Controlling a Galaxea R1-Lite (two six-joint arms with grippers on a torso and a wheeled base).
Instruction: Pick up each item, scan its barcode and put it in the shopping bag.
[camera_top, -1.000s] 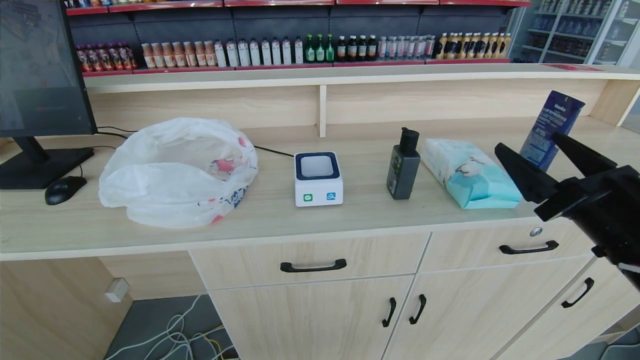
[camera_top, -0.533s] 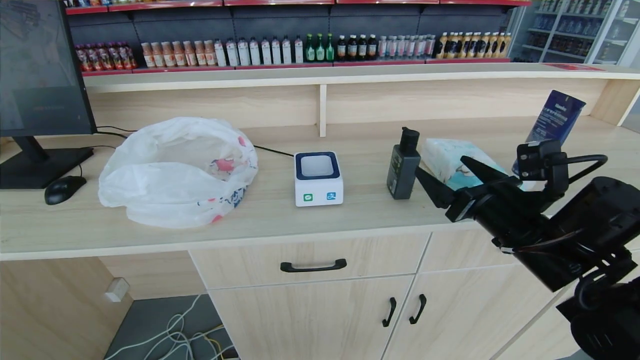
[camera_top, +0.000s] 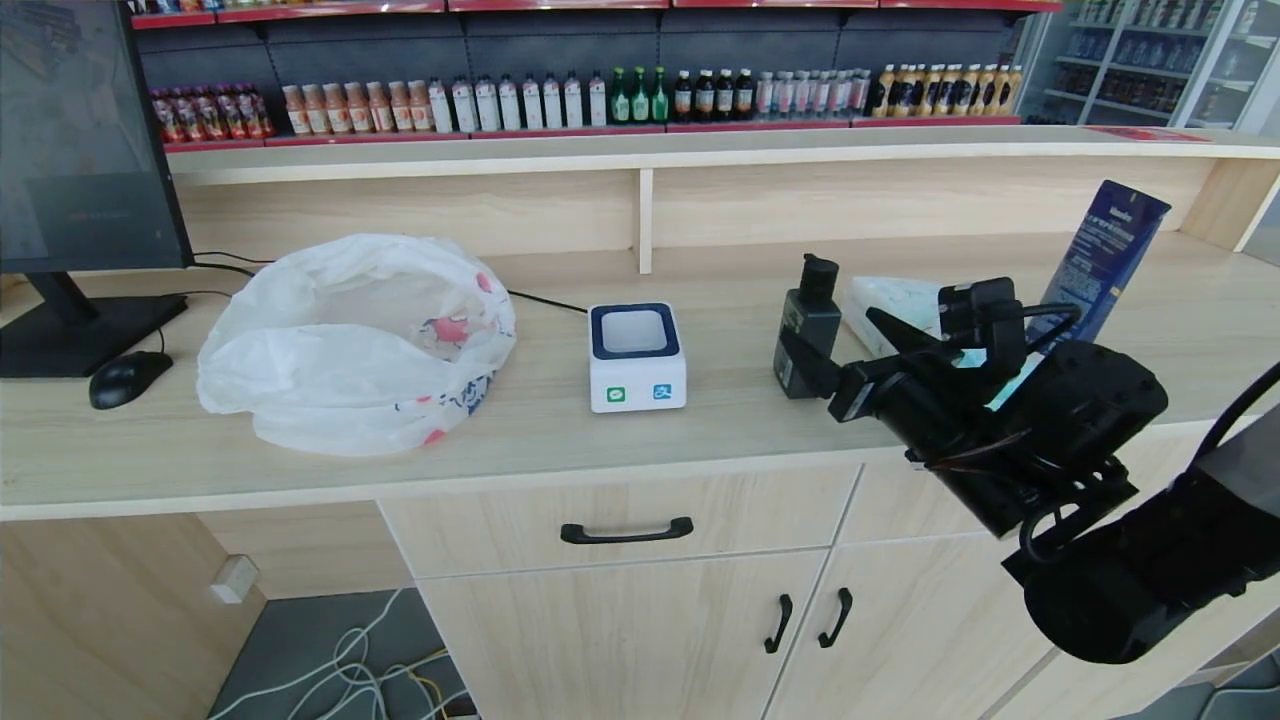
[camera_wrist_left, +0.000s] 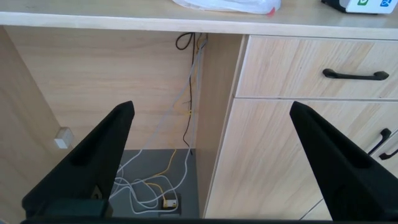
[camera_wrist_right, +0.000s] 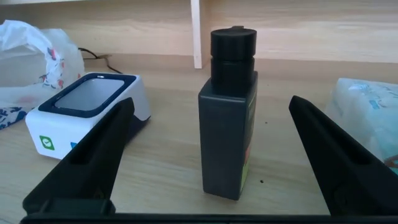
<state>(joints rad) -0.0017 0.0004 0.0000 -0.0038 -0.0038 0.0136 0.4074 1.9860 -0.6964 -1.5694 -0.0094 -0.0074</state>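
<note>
**First item not yet in hand**

Our right gripper (camera_top: 828, 335) is spread wide and lined up on the dark bottle (camera_top: 808, 320); we cannot tell whether its fingers already flank it. The bottle stands upright at the scanner's (camera_top: 637, 357) 3 o'clock, and the shopping bag (camera_top: 350, 340) lies at its 9 o'clock. A tissue pack (camera_top: 890, 300) waits at the bottle's 3 o'clock. Our left gripper (camera_wrist_left: 211, 106) hangs open below the counter (camera_top: 560, 440). We judge that grasping, scanning and bagging all remain.

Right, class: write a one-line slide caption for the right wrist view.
Open pincer framing an upright dark bottle beside the scanner.
</note>
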